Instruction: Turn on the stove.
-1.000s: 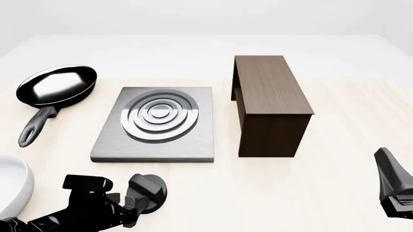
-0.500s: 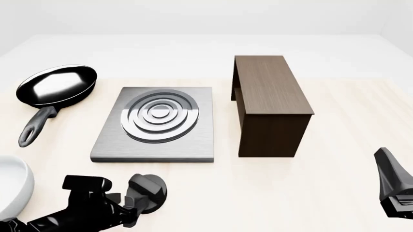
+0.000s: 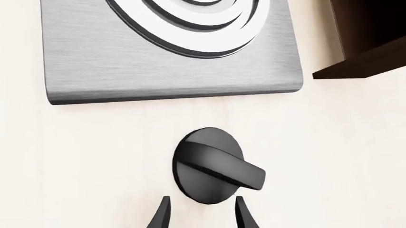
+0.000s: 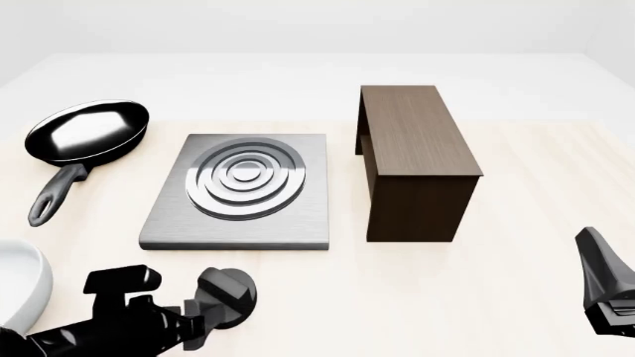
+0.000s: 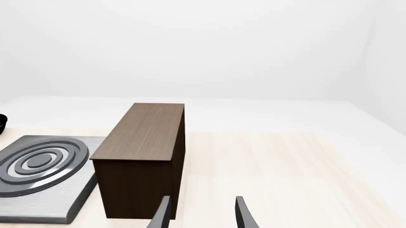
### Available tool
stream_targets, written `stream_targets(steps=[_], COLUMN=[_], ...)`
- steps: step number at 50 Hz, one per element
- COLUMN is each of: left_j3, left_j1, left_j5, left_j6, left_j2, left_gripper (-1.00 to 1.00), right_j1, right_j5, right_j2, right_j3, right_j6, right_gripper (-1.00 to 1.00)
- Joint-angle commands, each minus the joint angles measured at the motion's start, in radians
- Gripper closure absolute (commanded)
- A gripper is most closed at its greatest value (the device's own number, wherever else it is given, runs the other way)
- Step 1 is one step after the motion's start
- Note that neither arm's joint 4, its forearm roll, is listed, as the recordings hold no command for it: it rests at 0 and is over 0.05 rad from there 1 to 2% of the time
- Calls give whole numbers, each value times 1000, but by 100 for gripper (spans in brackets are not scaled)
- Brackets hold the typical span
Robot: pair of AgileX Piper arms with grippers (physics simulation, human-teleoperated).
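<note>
The stove (image 4: 238, 186) is a flat grey slab with raised silver rings, left of centre on the table. Its black ridged knob (image 4: 226, 297) sits on the table just in front of the slab. In the left wrist view the knob (image 3: 209, 166) lies right ahead of my left gripper (image 3: 201, 202), whose open fingers reach its near edge on either side without closing on it. In the front view the left gripper (image 4: 201, 320) is low at the left, against the knob. My right gripper (image 5: 201, 209) is open and empty, low at the front view's right edge (image 4: 598, 260).
A black frying pan (image 4: 89, 132) lies left of the stove. A dark brown wooden stand (image 4: 417, 160) stands right of it, also in the right wrist view (image 5: 142, 161). A white bowl (image 4: 15, 286) sits at the front left edge.
My left arm has shifted slightly to the left and up in the front view. The knob and the right arm have not moved.
</note>
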State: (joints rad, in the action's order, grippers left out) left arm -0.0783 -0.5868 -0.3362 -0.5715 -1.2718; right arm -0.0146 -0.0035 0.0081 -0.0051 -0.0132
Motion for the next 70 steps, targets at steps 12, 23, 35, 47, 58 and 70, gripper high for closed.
stream_targets(steps=[12, 23, 35, 47, 58, 70], left_j3=[-133, -250, -321, -430, -494, -492], left_j1=[109, 207, 310, 432, 551, 601], left_j5=[474, 646, 683, 698, 691, 646], left_j6=[104, 182, 243, 304, 353, 377], left_j2=[424, 551, 560, 535, 501, 452], left_gripper=[-100, -100, -100, -100, -100, -100], right_j1=[9, 9, 9, 9, 9, 9], right_j5=[1, 1, 1, 1, 1, 1], right_j2=[-2, -2, -2, -2, -1, -2], right_j3=[0, 0, 0, 0, 0, 0], right_j6=[0, 0, 0, 0, 0, 0], right_gripper=[-100, -100, -100, -100, -100, -100])
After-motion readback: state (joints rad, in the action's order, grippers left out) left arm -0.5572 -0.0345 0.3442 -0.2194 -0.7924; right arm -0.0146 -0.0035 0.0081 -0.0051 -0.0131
